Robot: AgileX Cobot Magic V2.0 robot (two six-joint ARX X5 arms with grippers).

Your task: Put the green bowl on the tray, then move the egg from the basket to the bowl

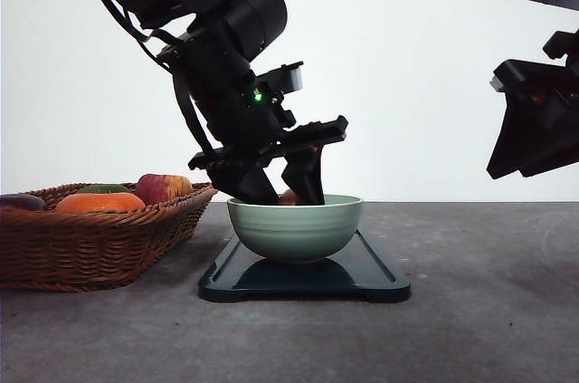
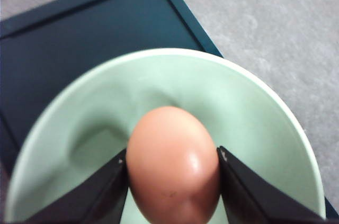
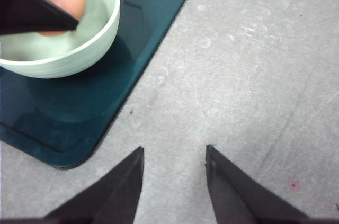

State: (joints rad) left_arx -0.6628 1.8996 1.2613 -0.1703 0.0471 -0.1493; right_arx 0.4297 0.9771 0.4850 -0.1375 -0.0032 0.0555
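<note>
Egg [image 2: 174, 163] sits clamped between the two fingers of the left gripper [image 2: 172, 173], one finger on each side of it, seen in the left wrist view over the inside of the bowl [image 2: 254, 113]. From the front, the left gripper [image 1: 282, 191] reaches down into the bowl [image 1: 296, 231], its fingertips below the rim, and a sliver of the egg [image 1: 289, 197] shows between them. Whether the egg touches the bowl's bottom cannot be told.

Bowl stands on the tray [image 1: 380, 279], towards the tray's left half in the front view. The basket [image 1: 99, 243] lies on the table [image 1: 479, 311] just left of the tray, with an orange fruit [image 1: 99, 203] and an apple [image 1: 163, 187] inside.

The right gripper [image 3: 175, 173] hangs over bare table beside the tray [image 3: 153, 17], well apart from the bowl [image 3: 79, 49], its fingers spread with nothing between them. In the front view the right gripper [image 1: 534, 129] is raised high at the right.
</note>
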